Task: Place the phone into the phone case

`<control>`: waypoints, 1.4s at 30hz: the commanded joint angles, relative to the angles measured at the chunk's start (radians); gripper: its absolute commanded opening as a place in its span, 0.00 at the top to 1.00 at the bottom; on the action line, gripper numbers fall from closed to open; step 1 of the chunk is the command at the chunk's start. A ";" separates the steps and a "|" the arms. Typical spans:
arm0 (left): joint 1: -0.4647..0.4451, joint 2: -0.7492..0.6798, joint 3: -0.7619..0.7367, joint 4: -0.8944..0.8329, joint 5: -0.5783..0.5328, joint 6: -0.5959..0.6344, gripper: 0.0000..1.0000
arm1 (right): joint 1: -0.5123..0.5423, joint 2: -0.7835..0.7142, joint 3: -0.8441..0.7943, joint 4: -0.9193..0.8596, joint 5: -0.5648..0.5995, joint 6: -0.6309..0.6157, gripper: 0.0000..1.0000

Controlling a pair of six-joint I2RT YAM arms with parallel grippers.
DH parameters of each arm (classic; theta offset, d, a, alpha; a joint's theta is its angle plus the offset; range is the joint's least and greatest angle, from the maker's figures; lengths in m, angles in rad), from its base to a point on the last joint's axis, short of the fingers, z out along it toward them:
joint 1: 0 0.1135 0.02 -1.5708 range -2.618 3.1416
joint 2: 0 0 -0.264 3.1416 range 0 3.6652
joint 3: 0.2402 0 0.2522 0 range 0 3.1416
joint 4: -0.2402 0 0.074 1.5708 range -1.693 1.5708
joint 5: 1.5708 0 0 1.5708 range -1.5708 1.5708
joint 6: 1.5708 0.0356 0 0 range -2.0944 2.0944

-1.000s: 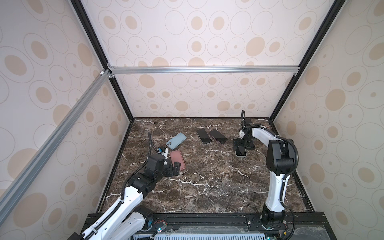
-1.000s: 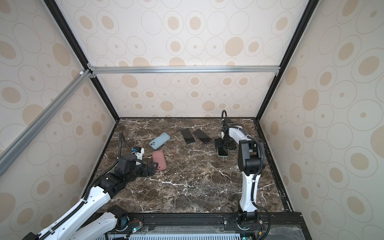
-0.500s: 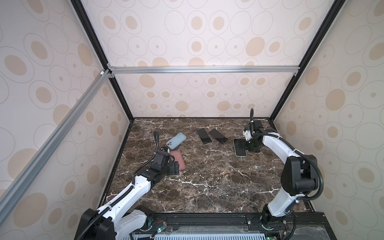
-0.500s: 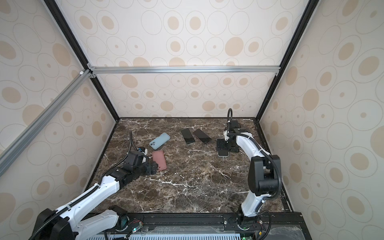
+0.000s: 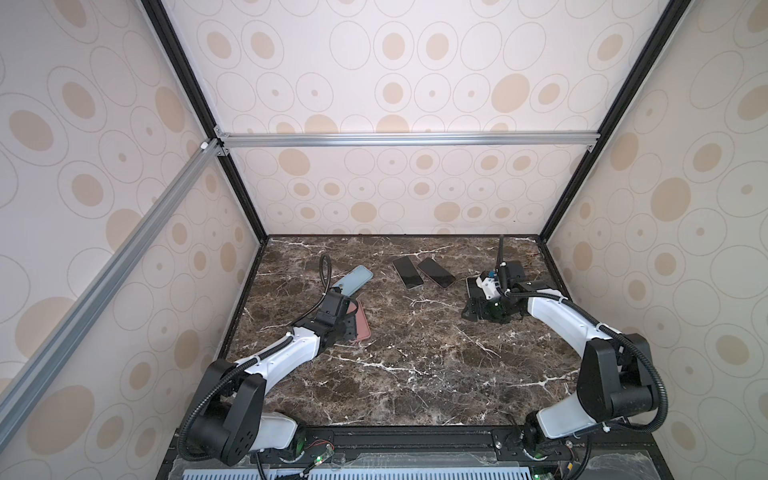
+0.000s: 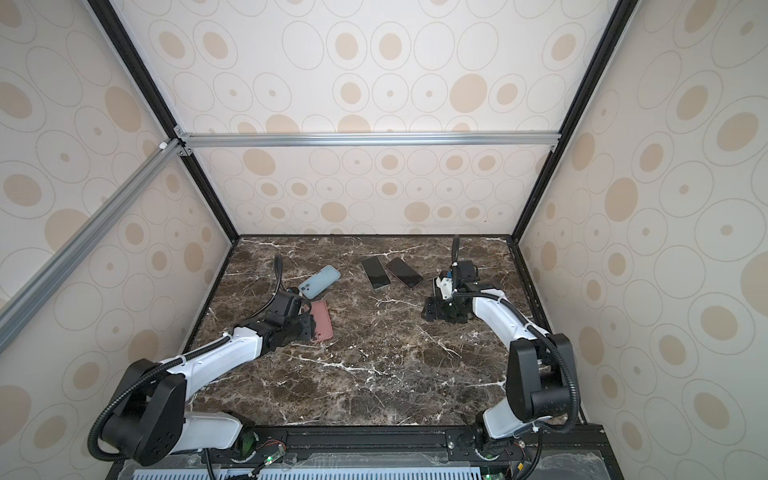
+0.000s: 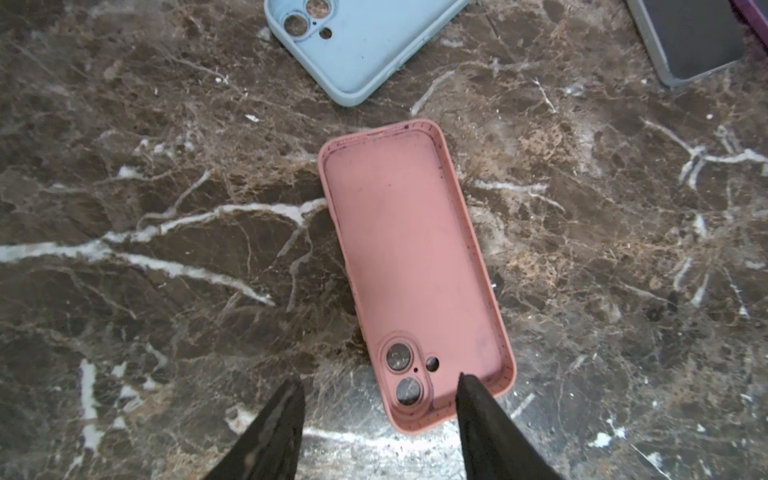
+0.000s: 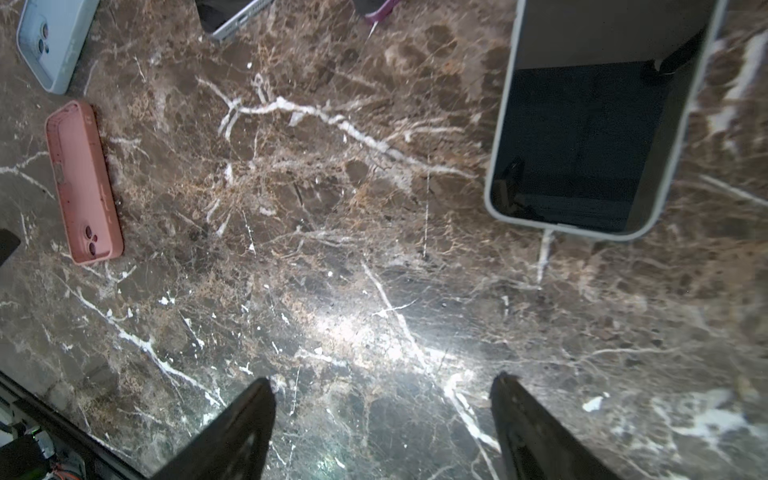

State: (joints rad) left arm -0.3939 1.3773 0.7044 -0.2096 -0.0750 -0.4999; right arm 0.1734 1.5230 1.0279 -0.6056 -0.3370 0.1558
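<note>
left fingers (image 7: pixel 274 432): apart, low over the camera-cutout end of the pink case (image 7: pixel 407 249). One tip sits over the case's inner floor near its end corner. The other is over bare desk (image 5: pixel 415 374) beside the case's long edge. Not clamped; a gap shows between that tip and the case wall.
pink case: flat on the desk, open side up, empty. It's on the left part of the desk in both top views, partly hidden there by the left wrist.
blue case (image 7: pixel 374 45): flat, just past the pink case's far end, angled to it, not touching.
right fingers (image 8: pixel 237 428): apart over bare desk, nothing between them.
white-rimmed phone (image 8: pixel 582 137): flat, dark screen up, ahead of the right fingers and off to one side, untouched. On the right part of the desk, mostly hidden under the right wrist in both top views.
phone vs case: well apart, on opposite sides of the desk.
other phones: silver-edged phone (image 5: pixel 408 272) and purple-edged phone (image 5: pixel 436 272), screens up, just beside each other near the back middle. Can't tell if they touch.
desk: dark brown marble, white veins.
</note>
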 commanded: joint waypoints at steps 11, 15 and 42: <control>0.016 0.125 0.066 0.018 -0.034 -0.002 0.59 | 0.132 -0.145 -0.021 0.060 -0.093 -0.053 0.16; 0.016 0.157 0.064 0.024 -0.035 -0.002 0.60 | 0.146 -0.156 0.022 0.001 -0.087 -0.082 0.16; 0.015 0.194 0.077 0.032 0.035 0.164 1.00 | 0.169 -0.182 0.034 -0.043 -0.058 -0.064 0.16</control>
State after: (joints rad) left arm -0.3832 1.5829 0.7486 -0.1482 -0.0532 -0.3923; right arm 0.3359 1.3586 1.0439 -0.6224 -0.4072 0.0891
